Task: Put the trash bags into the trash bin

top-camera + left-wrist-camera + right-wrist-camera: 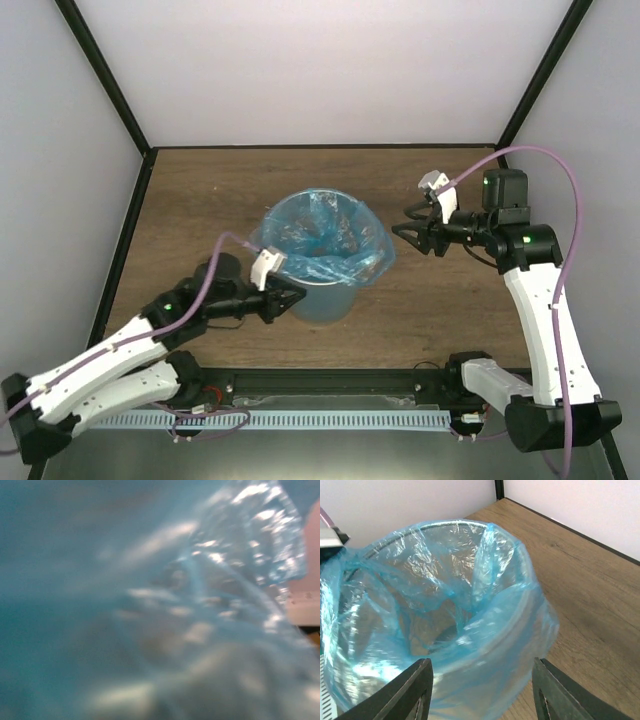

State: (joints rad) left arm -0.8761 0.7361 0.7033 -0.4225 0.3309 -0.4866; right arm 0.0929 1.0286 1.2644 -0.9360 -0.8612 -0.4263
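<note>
The trash bin stands mid-table, lined with the light-blue trash bag, whose film folds out over the rim. My left gripper is at the bin's near-left side, shut on the bag's hanging edge. Blurred blue film of the trash bag fills the left wrist view and hides the fingers. My right gripper hovers open just right of the bin, apart from it. In the right wrist view the bag covers the bin's rim, and my right gripper faces it with fingers partly open.
The wooden table is bordered by a black frame and white walls at the back and sides. A black rail with cables runs along the near edge between the arm bases.
</note>
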